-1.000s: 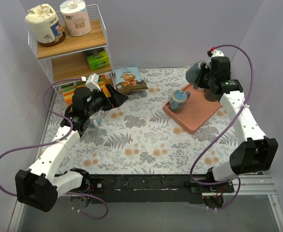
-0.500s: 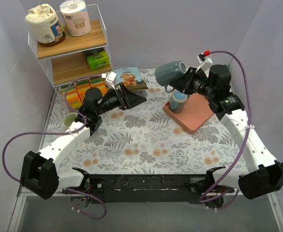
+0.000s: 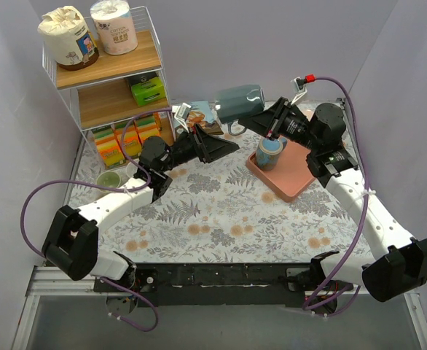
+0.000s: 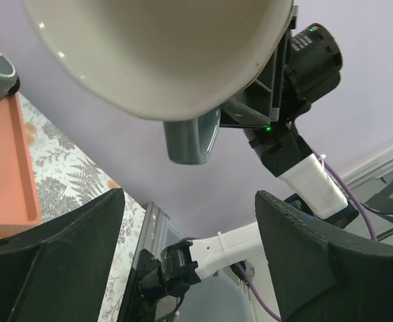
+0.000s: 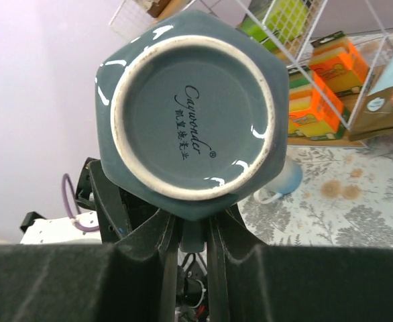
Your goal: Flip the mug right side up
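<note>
The dark blue-grey hexagonal mug (image 3: pixel 237 102) hangs in the air on its side over the back middle of the table. My right gripper (image 3: pixel 256 121) is shut on its handle; in the right wrist view the mug's base (image 5: pixel 193 107) faces the camera and the handle sits clamped between the fingers of the right gripper (image 5: pixel 194 231). My left gripper (image 3: pixel 226 146) is open and empty just below and in front of the mug. In the left wrist view the mug's cream inside (image 4: pixel 163 47) and its handle (image 4: pixel 192 137) hang above the open left gripper (image 4: pixel 188 201).
A salmon tray (image 3: pixel 295 175) at the right holds an upright blue mug (image 3: pixel 269 152). A wire shelf (image 3: pixel 104 69) with rolls and boxes stands at the back left. A green bowl (image 3: pixel 109 179) and a light blue mug (image 5: pixel 285 184) sit by the left arm. A packet (image 3: pixel 199 117) lies behind.
My right arm has carried the mug left, off the tray, and tipped it onto its side. My left arm has reached right, bringing its open gripper under the mug.
</note>
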